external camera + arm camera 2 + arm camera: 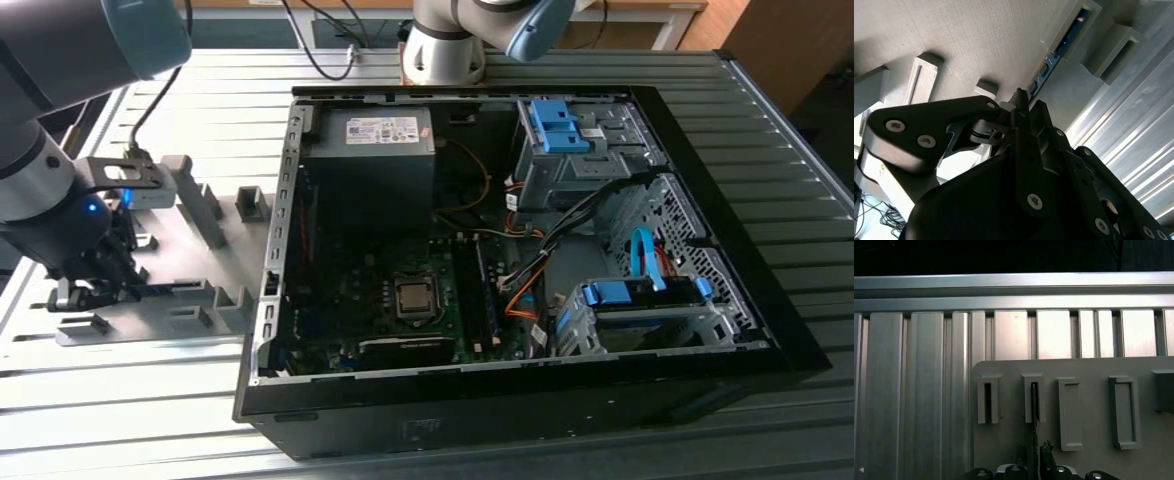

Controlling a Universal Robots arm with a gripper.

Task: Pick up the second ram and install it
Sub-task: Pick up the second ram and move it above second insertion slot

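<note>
The second ram is a thin blue-green board standing on edge in slotted grey blocks of the fixture plate, at the exterior view's left. In the first wrist view the second ram appears edge-on as a dark line running from one slotted block down between the fingers. My gripper is low over the plate at one end of the stick. In both wrist views the jaws stand close together on either side of the board, so my gripper looks shut on it. The stick still sits in its slot.
An open computer case lies flat right of the fixture, with the motherboard and its memory slots exposed. Several grey fixture blocks rise from the plate. Another arm's base stands at the back of the ribbed aluminium table.
</note>
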